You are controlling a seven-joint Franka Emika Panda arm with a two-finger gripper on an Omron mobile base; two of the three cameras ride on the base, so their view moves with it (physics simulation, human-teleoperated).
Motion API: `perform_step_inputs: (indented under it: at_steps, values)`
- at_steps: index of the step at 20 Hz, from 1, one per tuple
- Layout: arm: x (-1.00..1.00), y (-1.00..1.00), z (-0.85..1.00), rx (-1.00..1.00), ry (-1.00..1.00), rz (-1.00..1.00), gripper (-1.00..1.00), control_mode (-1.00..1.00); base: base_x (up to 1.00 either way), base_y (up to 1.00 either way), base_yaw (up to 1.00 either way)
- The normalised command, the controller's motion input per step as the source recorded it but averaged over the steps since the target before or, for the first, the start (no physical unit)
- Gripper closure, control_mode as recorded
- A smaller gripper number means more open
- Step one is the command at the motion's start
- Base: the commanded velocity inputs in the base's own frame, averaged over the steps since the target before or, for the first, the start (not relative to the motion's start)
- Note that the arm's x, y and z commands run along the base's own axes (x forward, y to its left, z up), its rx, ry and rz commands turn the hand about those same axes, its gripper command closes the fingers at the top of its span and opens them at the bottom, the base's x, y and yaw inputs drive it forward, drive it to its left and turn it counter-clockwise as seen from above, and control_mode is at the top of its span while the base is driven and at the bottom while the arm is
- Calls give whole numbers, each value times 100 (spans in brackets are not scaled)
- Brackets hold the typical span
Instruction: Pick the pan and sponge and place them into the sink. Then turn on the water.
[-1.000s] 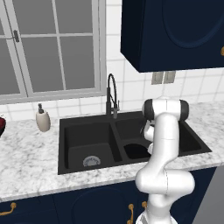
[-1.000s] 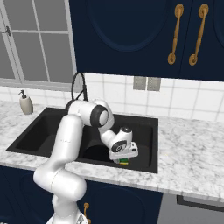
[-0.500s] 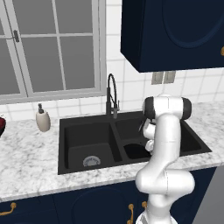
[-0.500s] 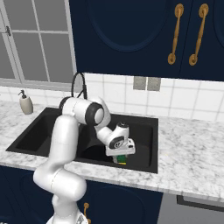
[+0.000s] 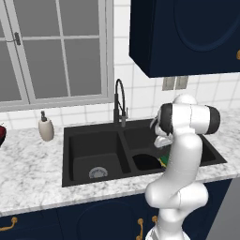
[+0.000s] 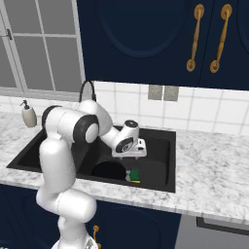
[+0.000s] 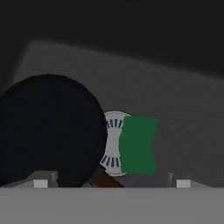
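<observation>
The black pan [image 7: 48,131] lies on the floor of the sink's [image 7: 175,83] right basin. Beside it the sponge [image 7: 138,145] lies green side up, partly over the round silver drain [image 7: 111,144]. My gripper [image 7: 112,183] hangs above them, open, with nothing between its fingertips [image 7: 41,183]. From the right base view, the gripper [image 6: 131,157] is just over the sponge [image 6: 134,174], with the pan [image 6: 109,170] to its left inside the sink [image 6: 163,146]. In the left base view my arm hides the gripper; the pan [image 5: 146,161] and a sliver of sponge [image 5: 163,162] show in the sink [image 5: 93,129].
The tall black faucet [image 5: 119,101] stands behind the divider between the basins, with no stream from it. A soap dispenser [image 5: 45,129] and a dark red bowl [image 5: 1,136] sit on the marble counter to the left. Dark blue cabinets [image 5: 187,33] hang overhead.
The gripper has opened and let go of the sponge, which now lies on the basin floor. The hand has lifted slightly away from it.
</observation>
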Motion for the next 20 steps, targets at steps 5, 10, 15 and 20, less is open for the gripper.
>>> perform_step_inputs:
  at_steps: [5,10,15,20]
  values:
    - [-33,7,100,8,-13,-14,-100,-100,0,0,0]
    - [-6,14,84,2,1,-11,-100,-100,0,0,0]
    - [0,2,4,7,0,0,-100,-100,0,0,0]
    - [0,39,41,37,-17,-2,-100,-100,0,0,0]
